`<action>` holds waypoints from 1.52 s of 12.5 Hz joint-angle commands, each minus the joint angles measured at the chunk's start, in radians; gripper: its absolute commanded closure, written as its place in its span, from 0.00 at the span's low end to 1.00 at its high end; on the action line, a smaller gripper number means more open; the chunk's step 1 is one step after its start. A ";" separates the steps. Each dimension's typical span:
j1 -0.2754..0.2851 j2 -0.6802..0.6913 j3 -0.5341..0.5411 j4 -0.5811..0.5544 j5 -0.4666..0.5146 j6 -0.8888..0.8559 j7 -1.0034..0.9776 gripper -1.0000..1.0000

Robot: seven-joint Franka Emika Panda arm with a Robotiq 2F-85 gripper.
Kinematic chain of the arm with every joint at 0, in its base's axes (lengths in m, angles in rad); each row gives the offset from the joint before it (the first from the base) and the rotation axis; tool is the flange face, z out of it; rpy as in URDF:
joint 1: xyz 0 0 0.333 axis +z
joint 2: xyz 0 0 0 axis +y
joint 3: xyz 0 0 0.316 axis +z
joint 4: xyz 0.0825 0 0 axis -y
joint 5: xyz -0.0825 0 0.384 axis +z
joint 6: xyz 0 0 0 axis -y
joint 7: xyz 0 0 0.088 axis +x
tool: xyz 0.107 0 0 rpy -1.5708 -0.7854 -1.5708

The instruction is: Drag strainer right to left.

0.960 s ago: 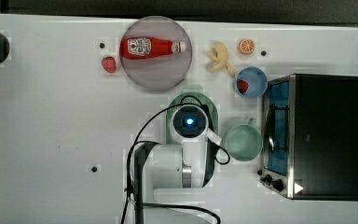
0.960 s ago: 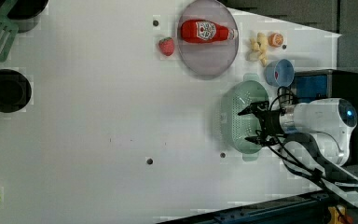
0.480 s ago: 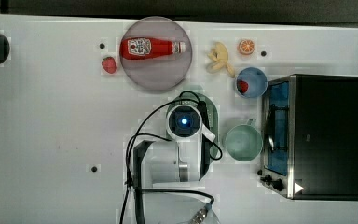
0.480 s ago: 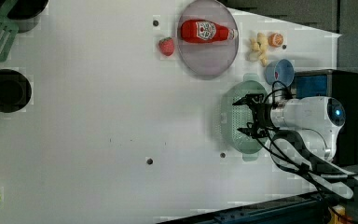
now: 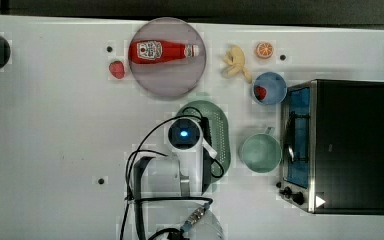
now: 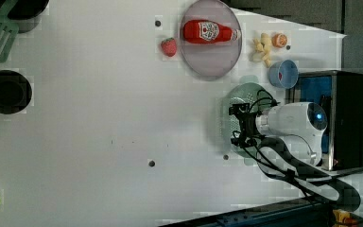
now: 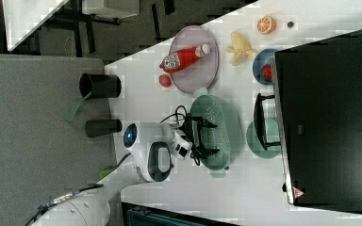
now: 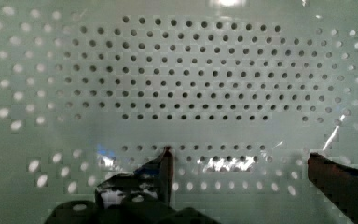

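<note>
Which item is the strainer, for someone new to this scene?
In the top view, start at the black oven on the top view's right. Past the round mint cup lies the strainer, under the open hand. It alone is oval and dotted with holes.

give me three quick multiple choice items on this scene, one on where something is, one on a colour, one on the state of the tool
1. Where does the ketchup bottle lie?
A. on the grey-mauve plate
B. inside the blue bowl
C. in the strainer

2. What colour is the cup between the strainer and the oven in the top view?
A. red
B. mint green
C. black

3. How do the fingers of the tool stand?
A. shut on the strawberry
B. spread open over the strainer
C. shut on the cup's handle

Key:
1 A, the bottle lies across the round plate.
2 B, it is pale green like the strainer.
3 B, the right view shows both fingers apart above the strainer's holed basin, holding nothing.
</note>
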 commanded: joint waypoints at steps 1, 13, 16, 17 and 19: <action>0.011 -0.035 0.024 0.012 0.016 0.002 0.075 0.00; 0.181 -0.014 0.140 0.068 0.217 -0.021 0.261 0.00; 0.254 0.006 0.141 0.102 0.217 -0.020 0.328 0.00; 0.275 0.017 0.141 0.118 0.217 -0.020 0.340 0.00; 0.312 0.043 0.141 0.155 0.217 -0.020 0.391 0.00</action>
